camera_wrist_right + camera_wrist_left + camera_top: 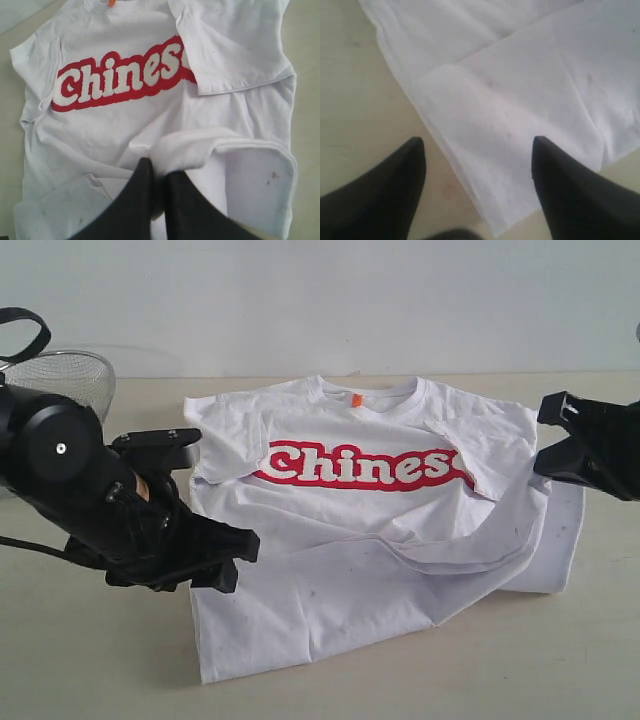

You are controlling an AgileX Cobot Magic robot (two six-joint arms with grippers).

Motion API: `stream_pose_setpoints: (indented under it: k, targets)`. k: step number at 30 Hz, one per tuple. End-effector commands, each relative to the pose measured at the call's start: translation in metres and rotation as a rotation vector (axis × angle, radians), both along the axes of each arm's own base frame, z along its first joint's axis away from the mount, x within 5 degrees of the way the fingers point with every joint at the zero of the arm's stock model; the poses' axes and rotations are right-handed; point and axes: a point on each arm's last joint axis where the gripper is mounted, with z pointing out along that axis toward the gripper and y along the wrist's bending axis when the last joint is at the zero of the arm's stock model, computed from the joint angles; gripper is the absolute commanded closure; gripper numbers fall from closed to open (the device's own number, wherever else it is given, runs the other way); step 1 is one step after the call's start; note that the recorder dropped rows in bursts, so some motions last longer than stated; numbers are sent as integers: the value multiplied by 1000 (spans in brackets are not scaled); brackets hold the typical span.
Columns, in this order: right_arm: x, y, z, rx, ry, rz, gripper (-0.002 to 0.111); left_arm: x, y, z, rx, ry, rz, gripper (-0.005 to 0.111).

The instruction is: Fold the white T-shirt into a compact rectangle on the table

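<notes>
**Supervisor:** Report tool states, nearest item first.

**Operator:** Left tool [477, 142]: released, jaws well apart, nothing between them. I have it hovering over the side edge [442, 137] of the white T-shirt [340, 540], close to the hem corner. The shirt lies chest-up with the bench [100, 670] beneath it. Its sleeve toward the right tool is already turned inward, and laps over the end of the red lettering [365, 465].

**Supervisor:** Right tool?

**Operator:** Right tool [159, 169]: clenched, tips at a raised fold [185, 147] on that side. I cannot confirm cloth between the jaws.

**Supervisor:** Handling?

**Operator:** I judge the cotton light, limp and not fragile. It will sag and drag rather than hold shape. Pinch both layers at the side edge under the left tool, near the hem, and carry low across the shirt. A single-layer pinch would likely peel front from back. Beyond the shirt's collar end, on the left tool's side, stands a wire basket [70, 375]. Keep the arm off it.
</notes>
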Motion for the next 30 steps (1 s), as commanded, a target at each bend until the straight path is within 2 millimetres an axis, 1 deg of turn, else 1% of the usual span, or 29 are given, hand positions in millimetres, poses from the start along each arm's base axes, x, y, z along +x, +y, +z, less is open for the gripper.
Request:
stream_pose_setpoints:
  k: [1,5,8,12,25,30]
  targets:
    - [1,0,1,-13,-5,12,109,3,4,-1,-32,11,62,49]
    - [1,0,1,-14,-6,10,109,4,3,-7,-24,21,63,49]
    - [1,0,1,-14,-6,10,109,6,3,-19,-6,49,65,49]
    - [1,0,1,-13,-5,12,109,8,1,-28,-6,62,75,49]
    - [1,-1,1,-19,-8,8,109,17,-6,-22,-41,28,82,49]
    - [1,-1,1,-19,-8,10,109,20,-8,-25,-48,34,85,49]
